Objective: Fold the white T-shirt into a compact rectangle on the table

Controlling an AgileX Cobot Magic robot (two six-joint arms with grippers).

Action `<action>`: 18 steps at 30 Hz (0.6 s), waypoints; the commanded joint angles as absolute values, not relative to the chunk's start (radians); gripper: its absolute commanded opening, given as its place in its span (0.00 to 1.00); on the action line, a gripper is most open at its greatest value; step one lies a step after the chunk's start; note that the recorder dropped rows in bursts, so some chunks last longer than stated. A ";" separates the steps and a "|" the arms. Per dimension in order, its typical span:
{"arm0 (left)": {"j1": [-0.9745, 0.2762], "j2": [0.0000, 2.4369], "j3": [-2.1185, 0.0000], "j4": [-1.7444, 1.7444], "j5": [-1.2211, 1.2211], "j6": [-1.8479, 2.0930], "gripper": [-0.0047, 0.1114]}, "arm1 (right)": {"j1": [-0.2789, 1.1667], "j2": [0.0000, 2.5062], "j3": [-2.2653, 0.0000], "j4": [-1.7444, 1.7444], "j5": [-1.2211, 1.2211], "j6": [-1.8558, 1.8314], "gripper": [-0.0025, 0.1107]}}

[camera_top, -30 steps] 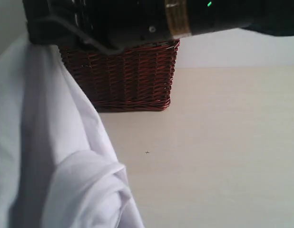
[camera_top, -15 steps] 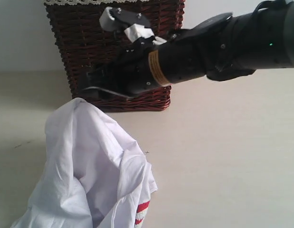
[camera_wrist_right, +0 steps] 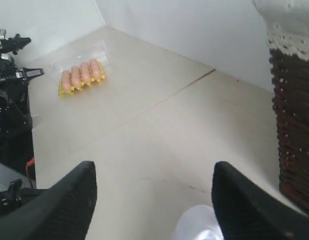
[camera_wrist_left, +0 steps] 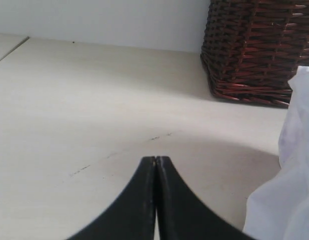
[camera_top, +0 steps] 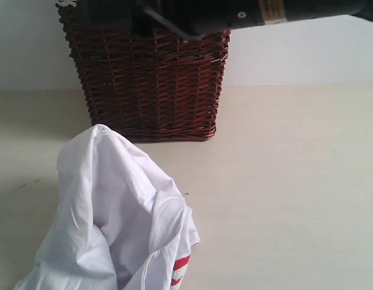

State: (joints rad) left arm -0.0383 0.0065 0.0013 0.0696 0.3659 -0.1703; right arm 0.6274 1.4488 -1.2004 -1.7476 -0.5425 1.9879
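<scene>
- Exterior view: the T-shirt [camera_top: 114, 211] lay crumpled on the table [camera_top: 283, 181] before the basket [camera_top: 153, 84]; a black arm [camera_top: 235, 12] crossed above.
- Left wrist view: the left claw [camera_wrist_left: 155, 165] was pressed closed and empty, with the T-shirt just beside it.
- Right wrist view: the right claw [camera_wrist_right: 154, 172] gaped wide and empty, with the T-shirt below it.

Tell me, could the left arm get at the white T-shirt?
Probably yes. Only bare table lies between the left gripper and the white T-shirt, heaped beside it. Its jaws are shut, so they would need to open first.
</scene>
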 commanded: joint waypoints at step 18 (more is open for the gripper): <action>-0.034 0.000 0.000 0.270 -0.369 -0.300 0.04 | 0.450 1.261 -1.115 -1.744 -0.545 1.892 0.02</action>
State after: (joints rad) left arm -0.0383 0.0065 0.0036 0.2793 -0.1925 -0.1699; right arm 0.5052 1.2711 -1.1496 -1.7476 -0.5519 1.9148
